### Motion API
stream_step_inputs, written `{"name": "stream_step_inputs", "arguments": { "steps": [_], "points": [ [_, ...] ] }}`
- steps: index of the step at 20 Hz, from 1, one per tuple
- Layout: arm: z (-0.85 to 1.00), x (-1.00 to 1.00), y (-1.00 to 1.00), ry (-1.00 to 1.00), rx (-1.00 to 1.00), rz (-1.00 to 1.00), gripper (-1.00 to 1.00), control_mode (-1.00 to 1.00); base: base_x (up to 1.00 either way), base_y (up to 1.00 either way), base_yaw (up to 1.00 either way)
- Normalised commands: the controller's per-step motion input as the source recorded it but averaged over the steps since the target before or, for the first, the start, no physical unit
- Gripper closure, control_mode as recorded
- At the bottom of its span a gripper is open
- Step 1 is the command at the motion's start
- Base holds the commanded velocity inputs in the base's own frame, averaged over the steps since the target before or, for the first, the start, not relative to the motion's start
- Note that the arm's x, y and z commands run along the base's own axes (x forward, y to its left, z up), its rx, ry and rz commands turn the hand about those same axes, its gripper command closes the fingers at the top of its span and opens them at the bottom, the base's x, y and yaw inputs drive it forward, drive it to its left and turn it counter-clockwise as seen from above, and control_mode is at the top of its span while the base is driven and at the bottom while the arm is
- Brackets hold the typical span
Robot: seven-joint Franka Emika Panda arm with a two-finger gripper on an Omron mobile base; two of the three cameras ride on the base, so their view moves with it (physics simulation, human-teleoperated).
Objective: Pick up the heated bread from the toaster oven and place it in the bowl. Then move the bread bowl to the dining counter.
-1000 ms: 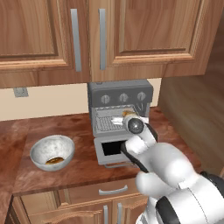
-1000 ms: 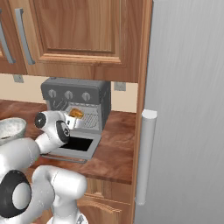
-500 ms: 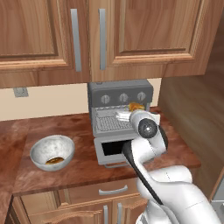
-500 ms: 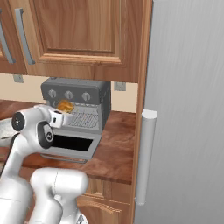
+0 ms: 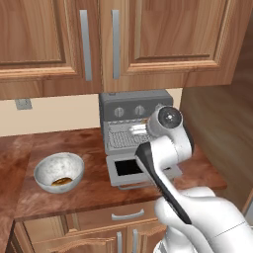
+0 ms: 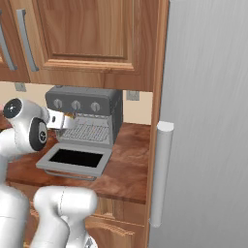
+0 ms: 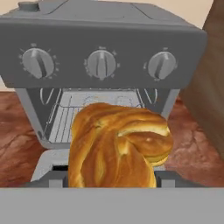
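Before the boxy grey toaster oven point(image 7: 105, 52), end effector point(image 7: 113, 186) grasps lumpy golden bread point(image 7: 116, 146).

Even soft light, faint shadows, slight blur.

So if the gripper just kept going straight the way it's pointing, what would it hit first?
The gripper holds the bread and points at the toaster oven. Going straight on, the bread would probably re-enter the open cavity over the wire rack, though depth is unclear.
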Motion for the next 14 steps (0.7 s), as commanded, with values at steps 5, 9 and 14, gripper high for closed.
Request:
{"name": "stream_step_inputs", "arguments": {
  "steps": [5,9,14],
  "points": [
    [-0.53,0.0,0.82,0.25,-0.09,0.04,1.0,-1.0,0.0,0.0,0.0],
    [-0.37,0.01,1.0,0.24,-0.02,0.06,1.0,-1.0,0.0,0.0,0.0],
    [-0.03,0.02,0.97,0.3,0.0,0.11,1.0,-1.0,0.0,0.0,0.0]
  ]
}}
